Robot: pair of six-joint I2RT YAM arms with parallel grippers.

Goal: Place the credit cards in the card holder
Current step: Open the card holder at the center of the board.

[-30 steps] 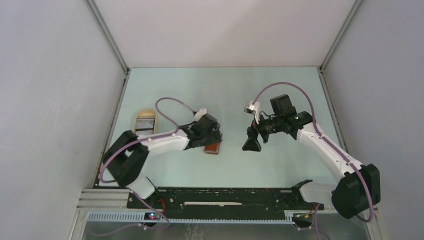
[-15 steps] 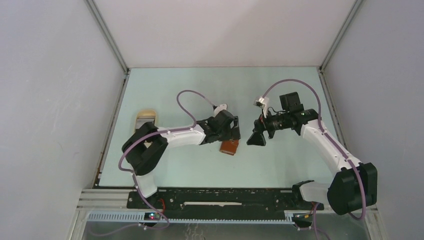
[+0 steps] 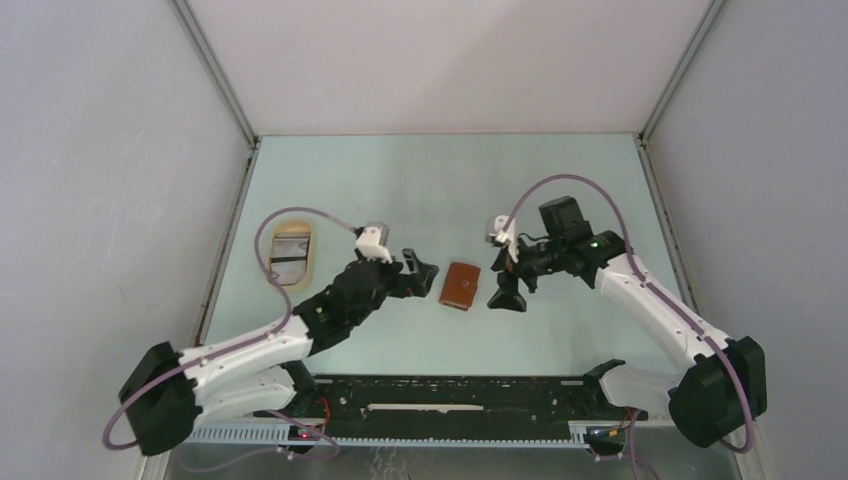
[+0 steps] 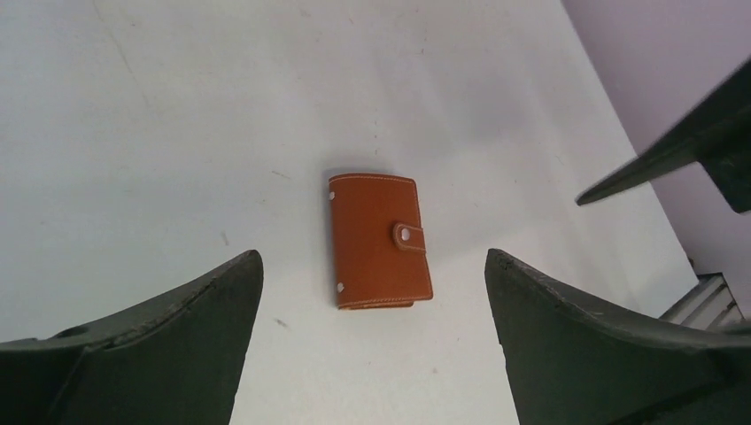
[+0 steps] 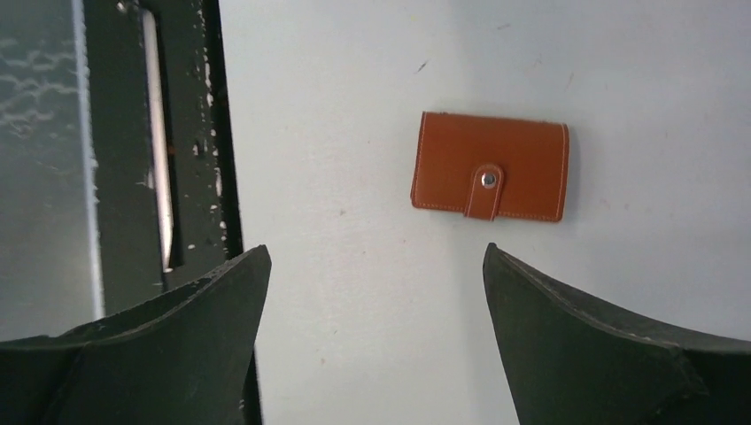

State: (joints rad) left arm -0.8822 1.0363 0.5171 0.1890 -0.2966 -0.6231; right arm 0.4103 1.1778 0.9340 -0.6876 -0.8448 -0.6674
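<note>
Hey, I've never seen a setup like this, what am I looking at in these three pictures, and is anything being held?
Two robot arms are bolted to a green table. The wide picture looks down from above; the other two come from a camera on each wrist, so the dark shapes at the bottom are that arm's own fingers. Between the left gripper and the right gripper lies a brown card holder, snapped shut, flat on the table. Both grippers are open and hold nothing. A beige oval tray sits farther left; its contents are too small to identify.
</note>
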